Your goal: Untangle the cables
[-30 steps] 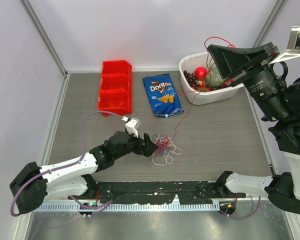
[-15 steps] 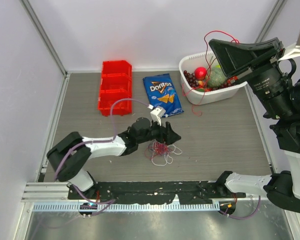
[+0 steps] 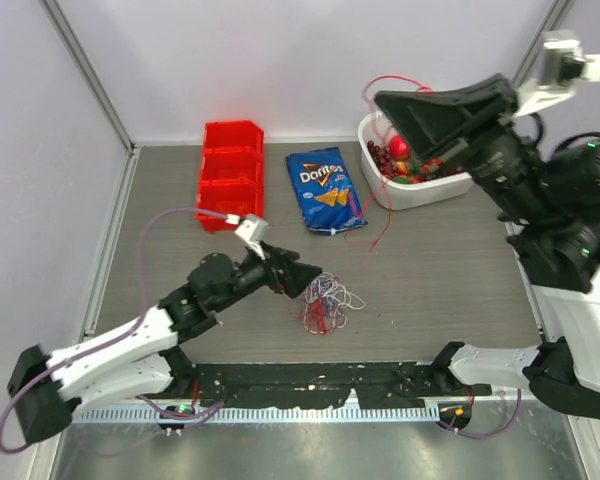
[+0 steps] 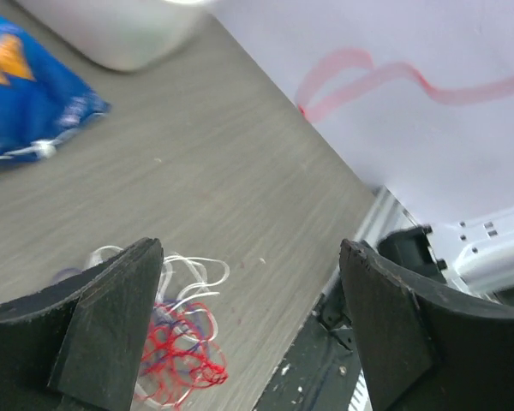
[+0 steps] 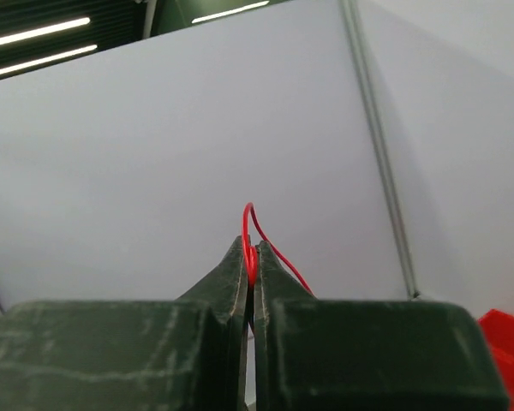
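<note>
The tangle [image 3: 325, 302] lies on the table [image 3: 450, 270], near and about centre. It is a loose heap of red, white and bluish loops. The left gripper [image 3: 302, 282] sits just to its left with its jaws spread wide and nothing between them. I judge it is placed there to pin or pick at the heap while the other arm pulls.

Farther back the bag [image 3: 326, 189] lies flat, with the bins [image 3: 230, 175] to its left and the basket [image 3: 425, 190] at far right. None of these is being handled.

The right gripper [image 5: 250, 250] is lifted high over the far right, its fingers pressed together on the red strand [image 5: 246, 223]. The height looks meant to draw that strand up and out of the heap. From the pinch the strand drops past the basket and hangs in the air, clear of the table. It does not join the tangle.

The top view gives the layout and the strand's long run, but the gripper's black body hides the pinch. The right wrist view shows it plainly, with a small red loop poking above the closed tips against the bare wall. The left wrist view shows the wide gap and the heap lying low by one finger, not between the two. There the raised strand is only a blurred red streak on the far wall.
</note>
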Robot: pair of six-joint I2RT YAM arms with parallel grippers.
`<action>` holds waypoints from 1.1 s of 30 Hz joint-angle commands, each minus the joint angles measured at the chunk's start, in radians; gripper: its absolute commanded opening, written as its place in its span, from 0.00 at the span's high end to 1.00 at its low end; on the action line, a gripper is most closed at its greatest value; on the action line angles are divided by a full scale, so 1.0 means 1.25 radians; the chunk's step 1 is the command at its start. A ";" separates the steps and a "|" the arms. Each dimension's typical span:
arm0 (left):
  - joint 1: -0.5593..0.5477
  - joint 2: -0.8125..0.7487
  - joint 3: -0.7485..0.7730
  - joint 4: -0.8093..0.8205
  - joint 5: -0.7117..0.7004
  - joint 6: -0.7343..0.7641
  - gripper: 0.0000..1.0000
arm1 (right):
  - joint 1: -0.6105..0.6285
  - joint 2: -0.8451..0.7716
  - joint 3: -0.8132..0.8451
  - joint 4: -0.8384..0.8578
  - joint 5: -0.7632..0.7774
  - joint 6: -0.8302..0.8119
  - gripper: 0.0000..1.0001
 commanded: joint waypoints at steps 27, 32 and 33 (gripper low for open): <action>-0.001 -0.467 0.055 -0.825 -0.699 -0.172 0.04 | 0.181 0.372 -0.731 0.389 -0.077 0.254 0.99; 0.000 -0.330 0.071 -0.869 -0.723 -0.281 0.04 | 0.170 0.464 -0.659 0.284 -0.101 0.224 0.85; 0.000 -0.295 0.076 -0.885 -0.732 -0.298 0.04 | 0.165 0.470 -0.654 0.270 -0.102 0.216 0.79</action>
